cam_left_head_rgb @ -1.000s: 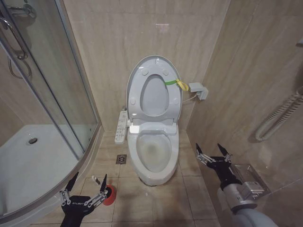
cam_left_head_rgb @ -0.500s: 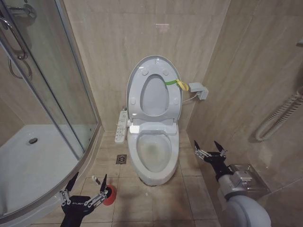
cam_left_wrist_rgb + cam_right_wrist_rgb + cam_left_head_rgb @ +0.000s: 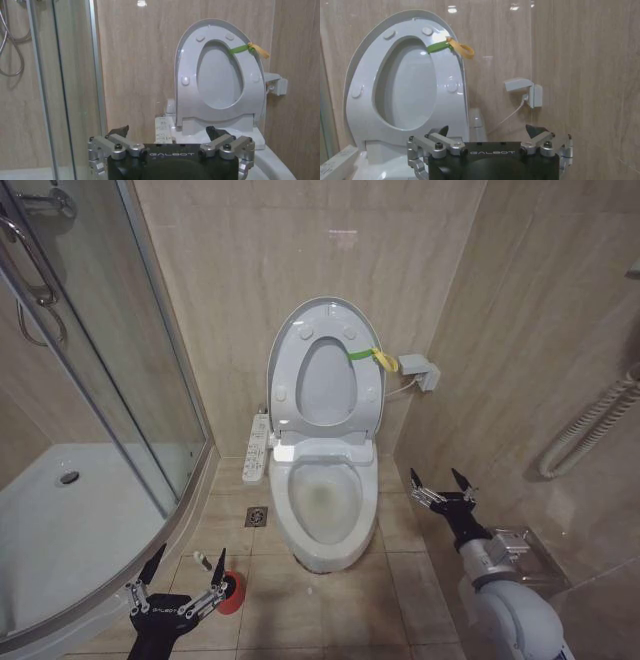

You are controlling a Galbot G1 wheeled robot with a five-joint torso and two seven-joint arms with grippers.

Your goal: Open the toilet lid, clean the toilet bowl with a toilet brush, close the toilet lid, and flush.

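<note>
The toilet lid [image 3: 326, 308] stands raised against the back wall with the seat ring [image 3: 290, 385] up in front of it; a yellow-green band [image 3: 366, 356] hangs at its edge. Below them the toilet bowl [image 3: 322, 515] lies uncovered. The toilet brush's red holder [image 3: 232, 592] sits on the floor left of the bowl, partly behind my left gripper [image 3: 183, 565], which hangs open just above it. My right gripper [image 3: 437, 482] is open and empty, right of the bowl near the side wall. The lid [image 3: 186, 52] rises beyond the open left gripper [image 3: 166, 131]. The lid [image 3: 362, 52] also stands beyond the open right gripper [image 3: 486, 129].
A curved glass shower door [image 3: 110, 380] and white shower tray [image 3: 60, 530] fill the left. A control panel [image 3: 257, 450] hangs beside the bowl, with a floor drain [image 3: 256, 516] below. A wall socket box [image 3: 418, 370] and a hose [image 3: 590, 430] are on the right.
My right gripper has shifted a little left and up, toward the toilet. The left gripper, lid and brush holder have not moved.
</note>
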